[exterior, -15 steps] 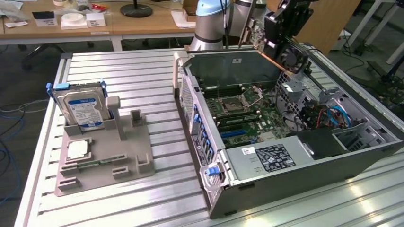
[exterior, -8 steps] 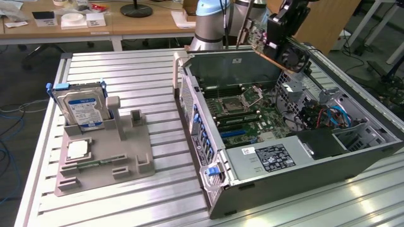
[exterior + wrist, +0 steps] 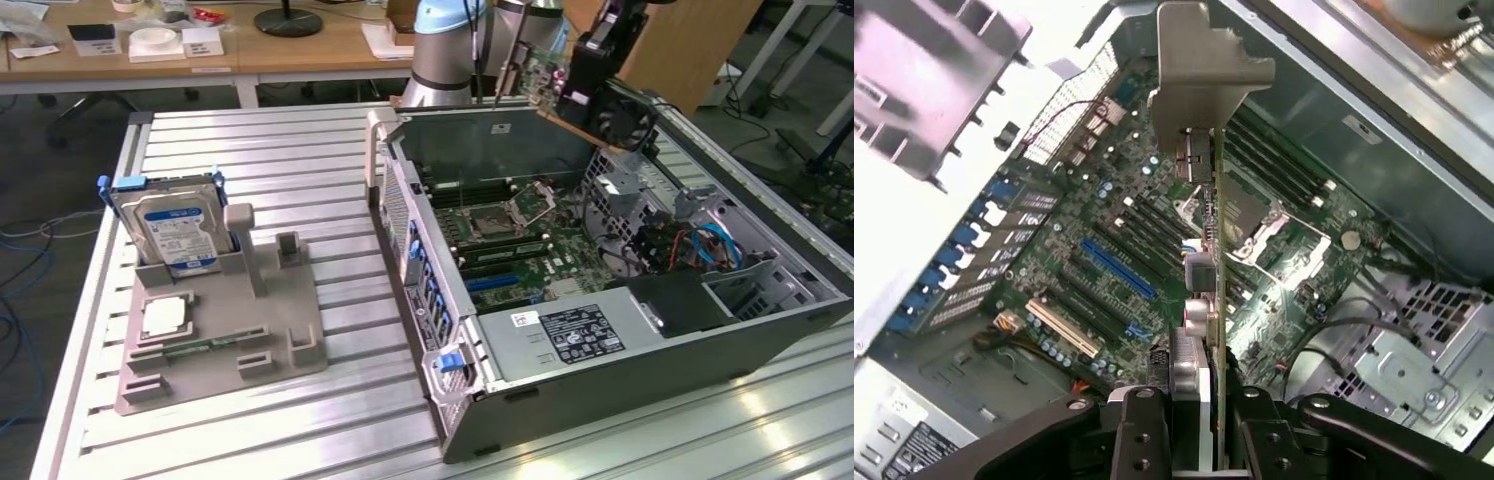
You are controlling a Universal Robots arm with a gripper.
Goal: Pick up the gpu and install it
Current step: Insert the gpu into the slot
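The gpu (image 3: 611,108) hangs tilted above the back right corner of the open computer case (image 3: 627,385), its round black fan facing the exterior camera. My gripper (image 3: 582,88) is shut on it from above. In the wrist view the gpu (image 3: 1206,230) is seen edge-on between my gripper (image 3: 1199,410) fingers (image 3: 1139,425), with its silvery end bracket (image 3: 1199,70) pointing away from the camera. Below it lies the green motherboard (image 3: 1104,230) with a long blue slot (image 3: 1116,268). The card is well above the board and touches nothing.
On the slatted metal table (image 3: 267,160), at the exterior view's left, a grey fixture (image 3: 220,345) holds an upright hard drive (image 3: 167,225), a processor chip (image 3: 163,315) and a memory stick (image 3: 200,347). Drive cages and cables (image 3: 694,245) fill the case's right side.
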